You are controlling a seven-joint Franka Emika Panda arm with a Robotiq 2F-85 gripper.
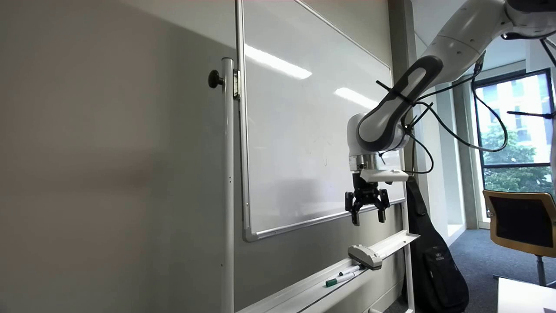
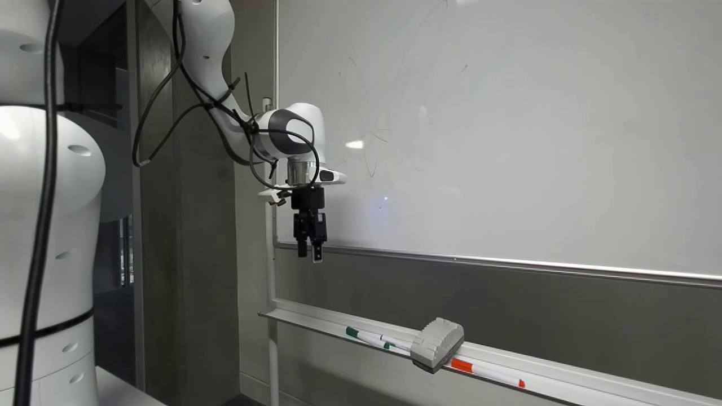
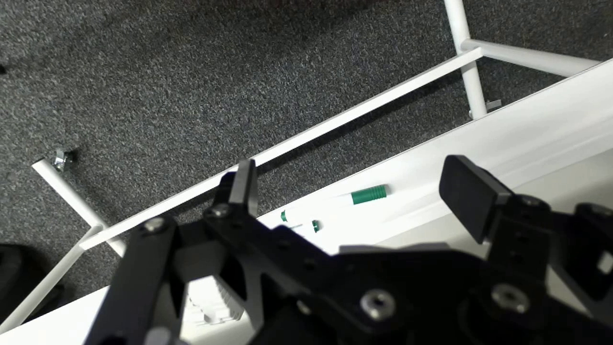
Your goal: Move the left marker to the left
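Wrist view: the empty pincer (image 3: 353, 190) gapes wide above a green-capped marker (image 3: 334, 203) on the tray (image 3: 519, 129).

Glare streaks the whiteboard (image 1: 312, 139), while the wrist view overexposes the tray (image 3: 407, 184).

The whiteboard (image 1: 299, 130), dark carpet (image 3: 167, 105), chair (image 1: 521, 224) and large window (image 1: 514, 130) suggest an office or meeting room.

Fingers (image 1: 355, 217) apart above tray (image 1: 395, 243); 3 markers (image 1: 346, 277) by eraser (image 1: 365, 256), perhaps touching it.
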